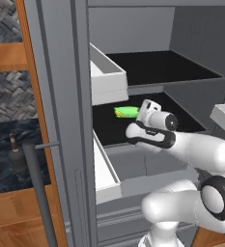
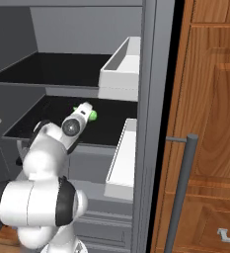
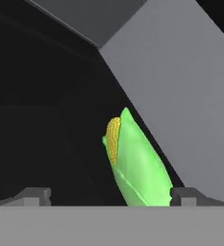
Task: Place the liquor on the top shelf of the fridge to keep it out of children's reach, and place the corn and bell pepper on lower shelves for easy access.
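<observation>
Item: bright green ear of corn (image 3: 135, 168) with a yellow kernel patch near its pointed end. Lying flat on a black shelf board (image 1: 179, 113) with a grey front rim, the lower of the two boards seen inside the tall grey fridge (image 1: 61, 96). In the left base view the corn (image 1: 126, 112) rests toward the left part of that board, just beyond the hand; in the right base view only its green tip (image 2: 93, 115) shows past the wrist.

Item: pincer (image 3: 111, 194) of the white arm. Reaching into the fridge at the height of the corn's shelf. Its two dark fingertips (image 3: 34, 194) stand wide apart in the hand view, one far to the left, the other just beside the corn's near end. The corn lies on the board between them, nearer the right tip; whether that tip touches it cannot be told. Jaws spread, nothing clamped.

Item: upper black shelf board (image 1: 167, 67), bare where visible.

Item: white door bins (image 1: 106, 77), one at upper-board height, one (image 1: 104, 173) below, on the open door.

Item: dark, squat bottle of liquor (image 1: 17, 157) with slim neck and tan cork, standing upright on the dark marbled tabletop (image 1: 3, 140) left of the fridge door, partly behind the long dark-grey bar handle (image 1: 36, 188).
</observation>
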